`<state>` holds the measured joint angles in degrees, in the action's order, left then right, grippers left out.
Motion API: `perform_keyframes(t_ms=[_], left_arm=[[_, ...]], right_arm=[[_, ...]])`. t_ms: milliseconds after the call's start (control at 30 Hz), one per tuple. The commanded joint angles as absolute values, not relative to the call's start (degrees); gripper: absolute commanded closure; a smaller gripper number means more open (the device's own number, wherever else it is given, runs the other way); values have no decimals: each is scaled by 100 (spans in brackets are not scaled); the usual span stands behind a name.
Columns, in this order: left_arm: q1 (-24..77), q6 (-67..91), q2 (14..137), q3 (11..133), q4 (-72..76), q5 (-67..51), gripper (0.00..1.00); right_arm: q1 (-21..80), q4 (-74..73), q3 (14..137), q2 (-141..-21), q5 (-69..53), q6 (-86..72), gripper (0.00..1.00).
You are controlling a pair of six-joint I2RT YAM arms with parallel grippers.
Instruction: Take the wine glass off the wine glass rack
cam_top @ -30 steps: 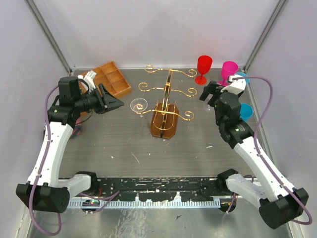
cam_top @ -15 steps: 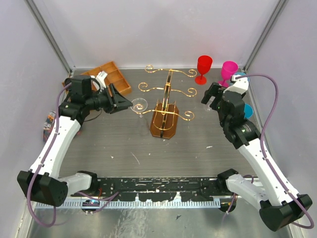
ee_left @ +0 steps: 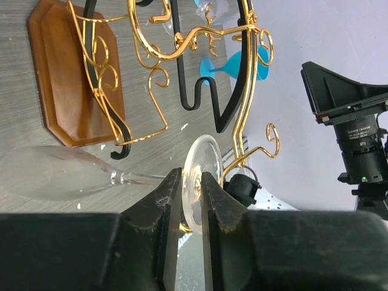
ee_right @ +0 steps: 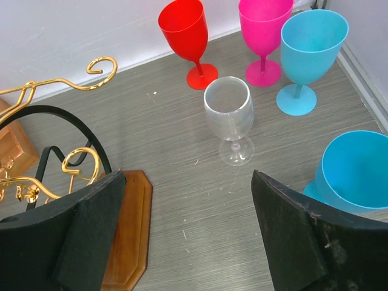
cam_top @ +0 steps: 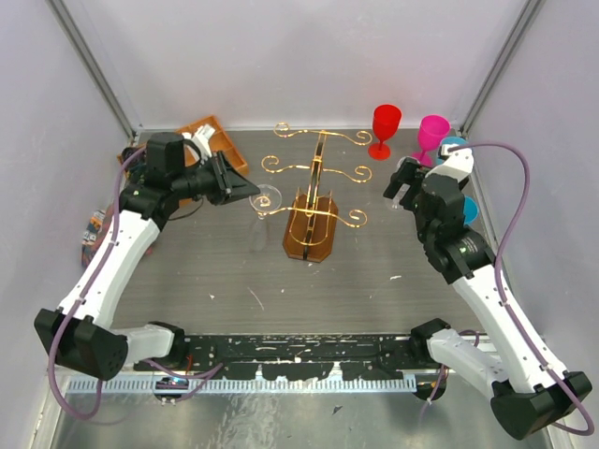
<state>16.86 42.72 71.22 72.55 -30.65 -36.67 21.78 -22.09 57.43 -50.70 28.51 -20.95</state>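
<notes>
Closing on one wine glass (ee_left: 66, 173), seemingly racked, is the left tool (ee_left: 191, 182); right tool (ee_right: 187, 182) spread.

Left arm (cam_top: 105, 267): rises from its base, wrist bent toward the centre.
Left gripper (ee_left: 189, 183): closing on the foot of the wine glass (ee_left: 73, 173).
Right arm (cam_top: 489, 292): stretched toward the far right.
Right gripper (ee_right: 188, 185): fingers spread wide, holding nothing.

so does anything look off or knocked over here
Nothing stands out. The clear wine glass hangs from the gold wire rack, its foot between the left gripper's closing fingers. The red goblet, pink goblet, blue goblet and second clear glass at the far right stand upright; nothing spilled or broken.
</notes>
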Motion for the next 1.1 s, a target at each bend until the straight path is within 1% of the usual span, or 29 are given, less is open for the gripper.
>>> perform_keyframes(t_ms=[0,133,167,233,300,333,467,600,767,933,1067], left_arm=[[1813,4315,7233,7466,-2910,-3704,76],[1891,4289,7233,7503,-2958,-3730,81],[1902,4289,7398,7524,-2955,-3760,83],[1928,4275,7451,7576,-2994,-3790,89],[1940,4255,7447,7651,-3031,-3748,99],[1936,4254,7438,7706,-3039,-3731,100],[1937,4349,7393,7996,-3070,-3816,100],[1936,4145,7317,8295,-3507,-3687,100],[1908,3854,7318,8424,-3956,-3505,100],[1890,3697,7014,8453,-4264,-3350,100],[1890,3991,6929,8358,-4043,-3829,100]], right_arm=[[2198,-2041,5788,-4918,3087,-2047,10],[2202,-2022,5771,-4898,3164,-2008,8],[2199,-2017,5772,-4903,3190,-1994,8],[2204,-2015,5772,-4896,3216,-1979,8],[2200,-2004,5785,-4904,3195,-1964,7],[2199,-2004,5800,-4911,3165,-1960,8],[2201,-2021,5868,-4926,3182,-1921,7],[2200,-2030,5937,-4904,3251,-1873,7],[2197,-2041,5986,-4916,3227,-1896,7],[2203,-2078,5991,-4893,3264,-1907,7],[2197,-2106,6002,-4891,3241,-1947,7]])
